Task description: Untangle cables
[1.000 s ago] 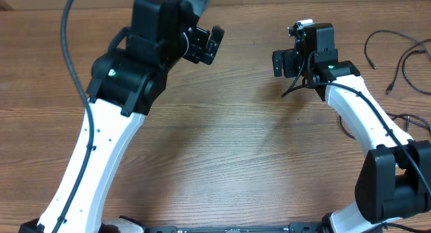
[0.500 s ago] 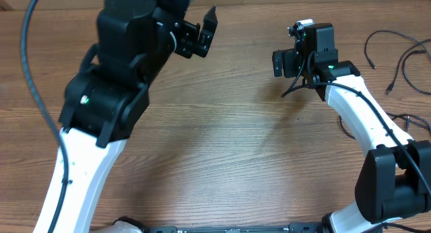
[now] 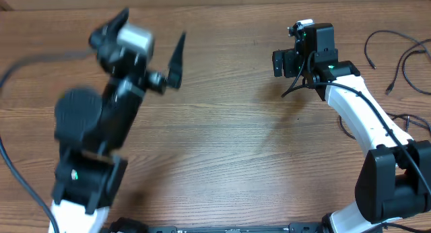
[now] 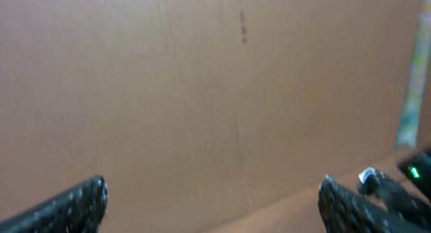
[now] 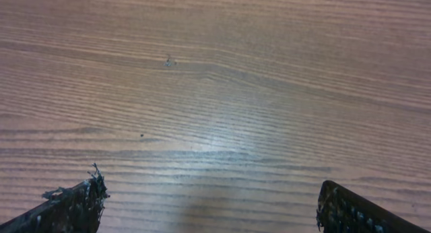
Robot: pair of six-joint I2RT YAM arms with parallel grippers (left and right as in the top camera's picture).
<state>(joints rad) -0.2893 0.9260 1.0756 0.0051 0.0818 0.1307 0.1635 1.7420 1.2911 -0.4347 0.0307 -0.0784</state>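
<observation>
I have 2 arms on screen and 2 pincers, and neither one has hold of anything. On the left wrist feed the left pincer (image 4: pixel 212 209) shows its 2 dark fingertips at the bottom corners, spread as wide as they go with nothing between them. They face a plain brown wall (image 4: pixel 202 91), and the whole feed is blurred. From overhead the left arm (image 3: pixel 94 145) is smeared too, standing high over the left side of the counter (image 3: pixel 236 145) with its pincer tilted up. The right pincer (image 5: pixel 212 206) is just as wide: 2 fingertips at the lower corners of its feed, with bare wood grain between them and 1 small speck (image 5: pixel 168 61) on the surface further up. Overhead, the right arm (image 3: pixel 363 118) reaches up from the lower right, and its pincer hangs over the upper middle of the counter, facing left. The cables (image 3: pixel 403 61) lie at the far right of the counter near the upper corner, well apart from both pincers and touched by neither. I count 2 loose plug ends there, 1 (image 3: pixel 371 62) closer to the right arm and 1 (image 3: pixel 389 89) a little lower and further right. The thin black strands loop and run off the frame edge, so I cannot tell how many separate cords there are. There are more dark loops (image 3: pixel 412 122) beside the right arm's white link, and I cannot tell whether those are cables or the arm's own wiring.
</observation>
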